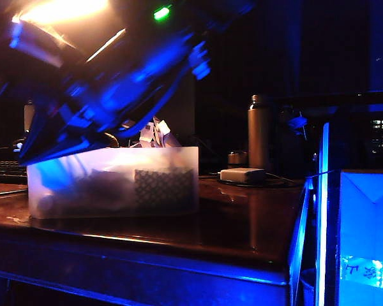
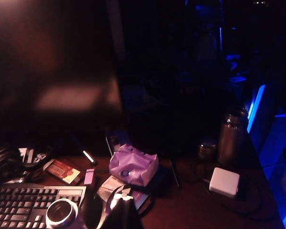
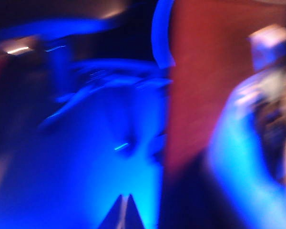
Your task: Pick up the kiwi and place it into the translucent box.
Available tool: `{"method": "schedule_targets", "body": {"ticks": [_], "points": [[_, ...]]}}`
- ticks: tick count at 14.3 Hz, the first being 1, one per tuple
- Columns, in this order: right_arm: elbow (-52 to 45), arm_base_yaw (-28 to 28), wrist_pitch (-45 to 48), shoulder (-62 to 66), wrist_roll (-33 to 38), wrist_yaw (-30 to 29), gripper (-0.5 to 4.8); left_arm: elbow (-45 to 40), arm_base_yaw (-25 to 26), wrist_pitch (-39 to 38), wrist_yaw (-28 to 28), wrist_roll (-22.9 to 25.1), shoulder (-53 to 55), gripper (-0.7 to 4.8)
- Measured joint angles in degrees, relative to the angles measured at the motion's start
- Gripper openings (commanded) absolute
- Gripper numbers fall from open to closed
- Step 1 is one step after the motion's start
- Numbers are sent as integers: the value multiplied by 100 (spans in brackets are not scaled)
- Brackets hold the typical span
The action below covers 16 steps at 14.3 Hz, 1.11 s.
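The translucent box [image 1: 115, 182] stands on the brown table's left part, with clutter and a dark checkered patch showing through its wall. The kiwi is out of view in all frames. A blue-lit, motion-blurred arm [image 1: 115, 89] hangs slanted above the box. My left gripper [image 2: 121, 204] is shut, with nothing seen between its tips, above the desk clutter beside a keyboard [image 2: 28, 207]. The right wrist view is heavily blurred. In it my right gripper [image 3: 126, 202] has its tips together, empty, over a blue-lit surface next to a reddish table edge [image 3: 200, 95].
A tall metal bottle [image 1: 258, 131] and a white adapter [image 1: 242, 174] with its cable stand at the back of the table. A blue-lit carton [image 1: 367, 236] stands at the right. A crumpled purple bag [image 2: 133, 164] and a round metal cup [image 2: 62, 214] lie near the keyboard, and a small can [image 2: 207, 148] stands beside the bottle.
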Motion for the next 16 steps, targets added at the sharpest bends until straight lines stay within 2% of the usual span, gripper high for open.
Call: {"method": "schedule_targets", "body": {"ticks": [2,5,9,12,14,16], "points": [[9,-11,378,258,7,614,-1,-2,0,-33,-2,2,-125,-4],[160,-42,378,584,-2,1318,-1,-2,0,-155,-2,2,-216,-4],[492,-210,378,623,0,1709,-1,-2,-2,-214,-151,2,-422,-4],[588,-337,422,623,0,1827,-1,-2,-2,-275,-304,2,-632,-4],[588,-302,337,463,0,1526,-1,-2,-2,-313,-304,4,-782,-4],[588,-205,297,-310,-22,1366,-1,-2,-2,-461,-304,17,-1012,-4]]}}
